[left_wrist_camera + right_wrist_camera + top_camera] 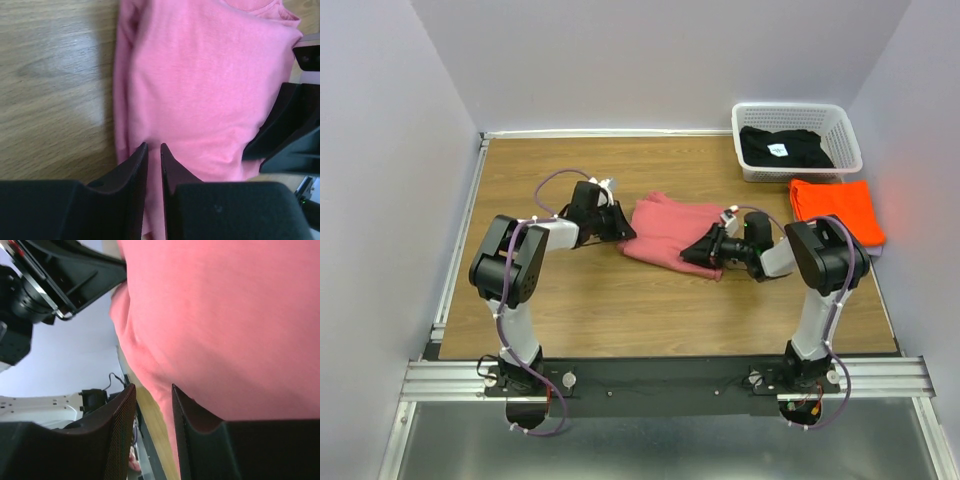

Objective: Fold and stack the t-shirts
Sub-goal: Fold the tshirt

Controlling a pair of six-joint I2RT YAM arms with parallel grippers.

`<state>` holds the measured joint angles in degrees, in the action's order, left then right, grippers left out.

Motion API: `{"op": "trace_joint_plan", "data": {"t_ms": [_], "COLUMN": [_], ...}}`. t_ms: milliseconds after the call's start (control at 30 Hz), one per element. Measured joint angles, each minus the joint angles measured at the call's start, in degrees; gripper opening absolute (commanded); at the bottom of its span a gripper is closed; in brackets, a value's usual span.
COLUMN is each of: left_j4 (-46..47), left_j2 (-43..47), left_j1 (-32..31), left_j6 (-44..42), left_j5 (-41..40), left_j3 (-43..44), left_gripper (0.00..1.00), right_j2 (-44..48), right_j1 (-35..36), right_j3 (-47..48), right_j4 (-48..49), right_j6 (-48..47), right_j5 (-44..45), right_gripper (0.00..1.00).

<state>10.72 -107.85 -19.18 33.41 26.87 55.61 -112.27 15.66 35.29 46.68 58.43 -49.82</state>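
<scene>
Left end effector [152,146] pinching t-shirt [200,90], right end effector [152,386] unclear, wooden table [620,300], white walls [650,60]

Finding no legible word, brand, number or sign in any view. Showing only one small white label [778,151], lying on the black shirt [805,150] inside the basket [748,172], its print too small for reading.
</scene>
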Motion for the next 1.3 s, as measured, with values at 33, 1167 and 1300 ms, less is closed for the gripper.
{"op": "trace_joint_plan", "data": {"t_ms": [33,1167,1300], "left_j4": [0.04,3.80,3.06], "left_j2": [0.00,-16.98,-16.96], "left_j1": [0.07,-1.55,-1.57], "left_j6": [0.28,2.23,1.99], "left_j5": [0.00,2.95,2.93], "left_j3": [-0.04,21.59,22.56], "left_gripper": [0.24,0.41,0.41], "right_j2": [0.20,-1.99,-0.76], "right_j1": [-1.49,-14.62,-14.95], "right_j3": [-0.66,12.55,11.78], "right_j4": [0.37,-12.68,-12.59], "right_j6": [-0.04,-2.40,-3.13], "right_j5": [-0.42,11.17,10.75], "right_gripper": [0.43,0.44,0.48]}}
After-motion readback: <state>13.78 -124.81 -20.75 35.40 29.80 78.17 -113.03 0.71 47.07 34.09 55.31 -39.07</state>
